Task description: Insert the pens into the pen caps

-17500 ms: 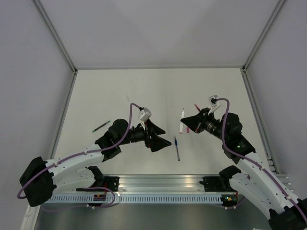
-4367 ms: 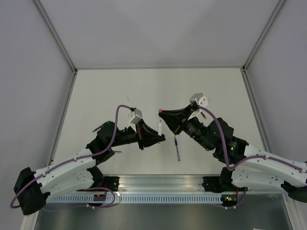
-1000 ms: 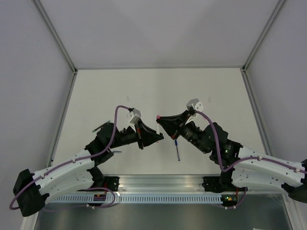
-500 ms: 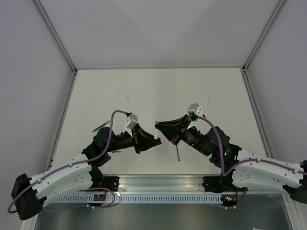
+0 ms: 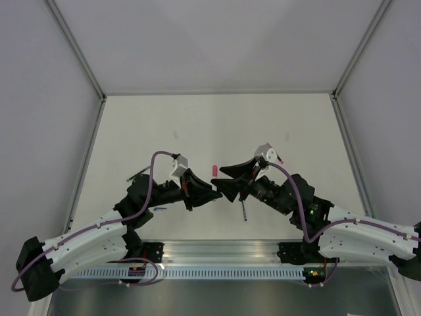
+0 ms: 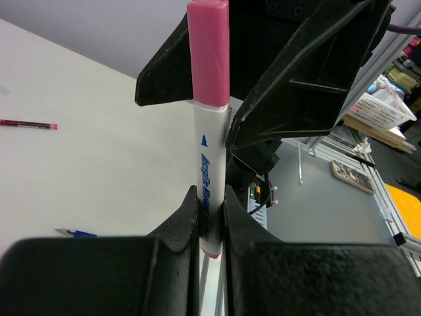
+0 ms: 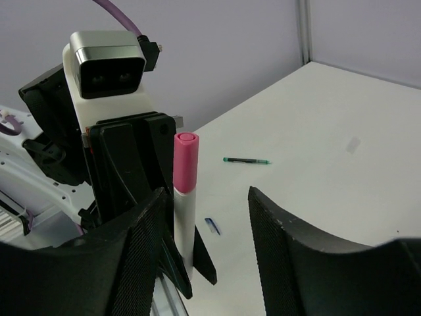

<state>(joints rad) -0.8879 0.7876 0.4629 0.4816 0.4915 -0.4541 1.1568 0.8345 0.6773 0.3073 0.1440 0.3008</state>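
left hand [image 6: 209, 197]: closed on the lower barrel of the white pen [image 6: 210, 155], holding it upright above the worktop [image 5: 197, 125].
white pen: blue lettering runs along its barrel, readable only in the left wrist view; its lower end shows pink below the fingers.
pink cap [image 6: 209, 52]: sits on the top end of the pen in both wrist views; the top view gives only a small pink spot between the two hands.
right hand [image 7: 206, 197]: fingers spread wide, with the pen standing beyond the gap between them. In the left wrist view these black fingers rise behind the pen, one just beside the barrel under the cap; contact cannot be told.
blue pen [image 5: 244, 210]: lies on the worktop under the right hand in the top view; the left wrist view shows only a short end.
green pen [image 7: 247, 160]: flat on the worktop, clear in the right wrist view; largely visible beside the left arm from above.
red pen [image 6: 27, 124]: flat on the worktop at the left edge of the left wrist view.
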